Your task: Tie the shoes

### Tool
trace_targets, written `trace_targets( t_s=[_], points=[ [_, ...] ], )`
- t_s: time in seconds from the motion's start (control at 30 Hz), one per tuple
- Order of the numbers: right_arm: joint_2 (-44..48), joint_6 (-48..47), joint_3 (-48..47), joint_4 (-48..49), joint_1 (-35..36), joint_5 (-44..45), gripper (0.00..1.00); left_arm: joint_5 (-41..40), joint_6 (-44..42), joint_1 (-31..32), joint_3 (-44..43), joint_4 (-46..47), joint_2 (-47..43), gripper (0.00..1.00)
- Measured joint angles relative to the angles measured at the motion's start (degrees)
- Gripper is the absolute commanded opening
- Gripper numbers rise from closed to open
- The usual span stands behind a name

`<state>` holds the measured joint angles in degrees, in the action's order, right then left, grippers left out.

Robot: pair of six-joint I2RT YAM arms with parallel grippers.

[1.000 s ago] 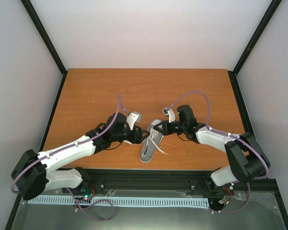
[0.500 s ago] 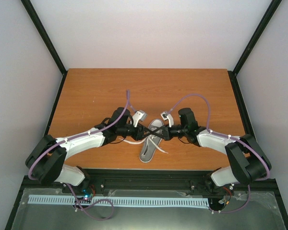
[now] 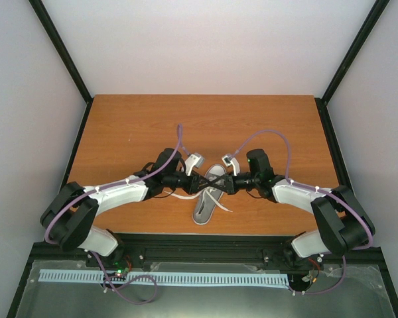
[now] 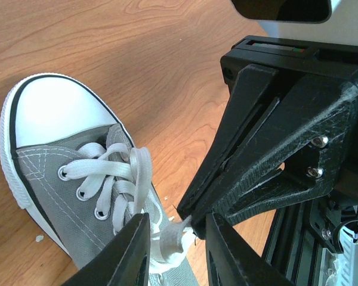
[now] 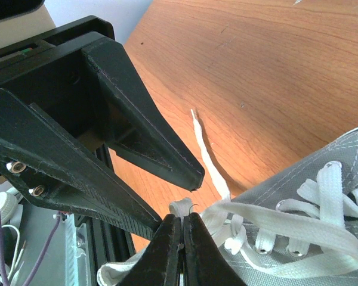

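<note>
The grey sneaker (image 3: 205, 207) with a white toe cap lies in the middle of the table, laces loose. My right gripper (image 3: 221, 186) is shut on a small loop of white lace (image 5: 194, 208) over the shoe's eyelets (image 5: 322, 238); the jaws (image 5: 182, 223) are pressed together. My left gripper (image 3: 200, 183) is open, and its two fingers (image 4: 128, 250) stand either side of that same lace loop (image 4: 170, 239) without touching it. The right gripper's tips (image 4: 190, 215) meet the loop from the right. The toe cap (image 4: 53, 113) shows in the left wrist view.
One loose lace end (image 5: 206, 152) lies on the wooden table (image 3: 152, 126) left of the shoe, another (image 3: 223, 207) lies to its right. A black rail (image 3: 205, 244) runs along the near edge. White walls with black posts surround the table.
My left arm has swung right and forward, and its open fingers now bracket the lace loop. The right gripper has stayed over the shoe holding the lace.
</note>
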<state>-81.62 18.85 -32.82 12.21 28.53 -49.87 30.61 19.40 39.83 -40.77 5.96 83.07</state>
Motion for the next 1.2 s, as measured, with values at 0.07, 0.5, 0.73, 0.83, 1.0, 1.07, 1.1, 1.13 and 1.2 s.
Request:
trace_targets(
  t_s=[0.07,0.5,0.73,0.83,1.0,1.07,1.1,1.13,1.2],
  points=[
    [0.0,0.0,0.2,0.0,0.0,0.1,0.03,0.4,0.0,-0.1,0.0,0.3,0.4,0.24],
    [0.0,0.0,0.3,-0.9,-0.2,1.6,0.03,4.6,0.3,-0.8,-0.1,2.2,2.4,0.01],
    [0.7,0.1,0.3,-1.5,-0.3,3.0,0.46,2.5,0.3,-0.8,-0.1,1.7,1.5,0.01],
    [2.8,-0.1,0.3,-2.4,-0.1,3.5,0.60,-1.0,0.3,-0.9,-0.1,1.1,0.4,0.01],
    [9.0,-0.8,0.4,-4.5,0.1,7.1,0.68,-4.3,0.2,-0.8,-0.1,-1.2,-0.1,0.01],
    [12.0,-0.9,0.9,-5.5,1.0,11.1,0.66,-5.0,0.3,-0.9,0.1,-1.6,-1.1,0.01],
    [12.8,-0.9,1.3,-5.9,1.7,12.7,0.63,-5.2,0.3,-0.9,0.3,-1.7,-1.7,0.01],
    [13.8,-0.9,1.9,-6.2,3.0,15.2,0.60,-5.5,0.3,-0.9,0.6,-1.7,-2.4,0.01],
    [15.0,-0.2,3.9,-6.3,6.0,19.8,0.55,-6.2,0.3,-0.9,1.4,-1.8,-4.4,0.01]
  ],
)
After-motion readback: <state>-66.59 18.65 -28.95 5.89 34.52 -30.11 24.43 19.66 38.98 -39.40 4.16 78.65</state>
